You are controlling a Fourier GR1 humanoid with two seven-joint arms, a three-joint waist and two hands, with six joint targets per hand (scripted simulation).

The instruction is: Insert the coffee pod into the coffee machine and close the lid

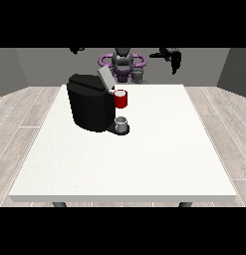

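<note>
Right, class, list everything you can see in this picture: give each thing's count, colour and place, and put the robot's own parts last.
Table: one, white, fills the middle of the view.
Coffee machine: one, black, on the table's far left part, its grey lid raised.
Red thing at the machine: one, at the machine's front, upper part.
Grey thing: one, on the machine's base below the red thing; cannot tell if it is the pod.
Floor: pale wood planks, around the table.
Robot body: one, grey and purple, behind the table.
Hands: two, black, raised; one at the view's right, one at the view's left, cut by the top band.
</note>
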